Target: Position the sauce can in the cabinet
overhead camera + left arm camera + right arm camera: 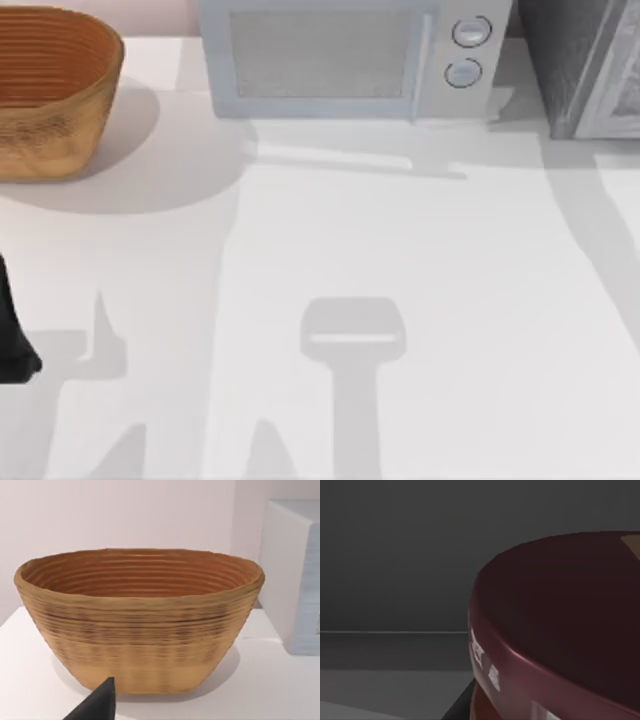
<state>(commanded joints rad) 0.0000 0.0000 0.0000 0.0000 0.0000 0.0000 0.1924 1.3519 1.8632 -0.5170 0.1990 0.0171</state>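
The sauce can (560,630) looms very close in the right wrist view, showing its dark maroon round top and a rim with pale lettering. Plain dark grey walls and a grey floor lie behind it. A dark strip of my right gripper (460,705) shows beside the can; whether it grips the can I cannot tell. The cabinet (580,60), a dark grey speckled box with a lighter frame, stands at the table's far right corner, partly cut off. My left arm (12,345) is parked at the table's left edge.
A woven brown basket (50,90) (140,625) stands at the far left, right in front of the left wrist camera. The pale grey microwave (340,55) with two knobs stands at the back middle, left of the cabinet. Arm shadows cross the white table (400,230).
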